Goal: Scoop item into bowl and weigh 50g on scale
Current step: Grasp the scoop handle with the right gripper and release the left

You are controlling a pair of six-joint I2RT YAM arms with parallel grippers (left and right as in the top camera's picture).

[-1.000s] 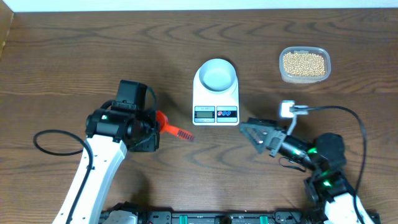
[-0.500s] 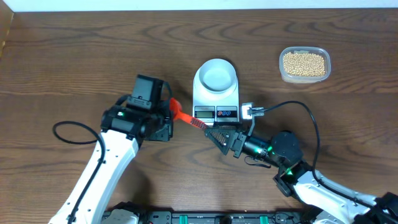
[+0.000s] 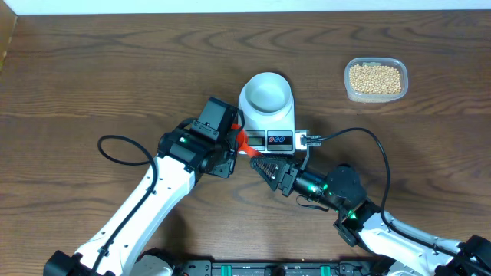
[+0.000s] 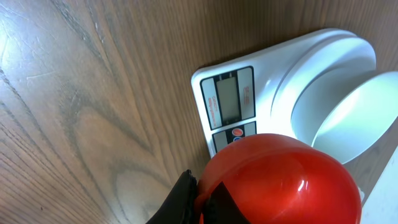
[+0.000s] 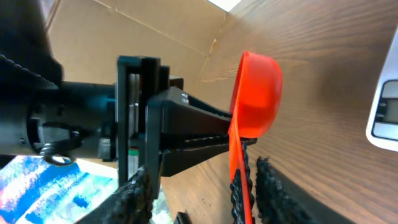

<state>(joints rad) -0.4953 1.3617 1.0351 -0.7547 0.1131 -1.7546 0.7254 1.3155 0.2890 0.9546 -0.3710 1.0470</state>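
Both claws have swung in to mid-frame and meet just below the scale (image 3: 267, 139). The left claw (image 3: 236, 142), clamped tight on the red scoop (image 3: 247, 146), has carried it from left of centre to the scale's lower left corner. The right claw (image 3: 262, 165) has come over from the lower right and is narrowing around the handle, with a gap still at one pad. This looks like a handover, with scooping not yet begun. The tub (image 3: 347, 80) of beans (image 3: 375, 78) sits upper right, well apart from both claws. The empty bowl (image 3: 266, 93) rests on the scale, just above them.
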